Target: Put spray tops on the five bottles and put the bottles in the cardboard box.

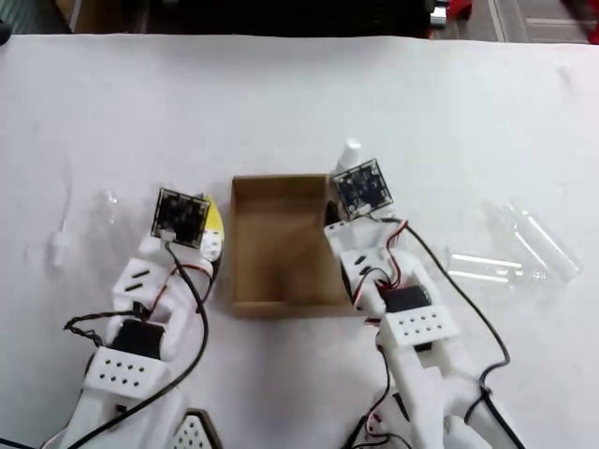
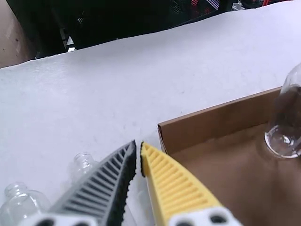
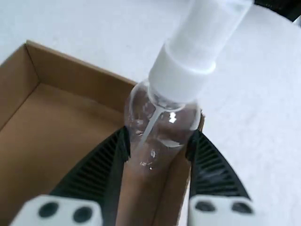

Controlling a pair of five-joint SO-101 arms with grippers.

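An open cardboard box (image 1: 281, 245) sits mid-table between the arms. My right gripper (image 3: 160, 141) is shut on a clear bottle (image 3: 162, 120) that carries a white spray top (image 3: 197, 47). The bottle hangs over the box's far right corner (image 1: 329, 182), and its top (image 1: 351, 150) pokes out beyond the wrist. From the left wrist, the same bottle (image 2: 287, 125) appears above the box (image 2: 221, 117). My left gripper (image 2: 138, 151) is shut on nothing, its grey and yellow tips together, just outside the box's left wall (image 1: 213, 223).
Two clear bottles without tops (image 2: 82, 162) (image 2: 16, 197) lie near the left gripper. A loose spray top (image 1: 61, 245) and a bottle (image 1: 108, 201) lie at the far left. More clear bottles (image 1: 524, 248) lie on the right. The table's far half is bare white.
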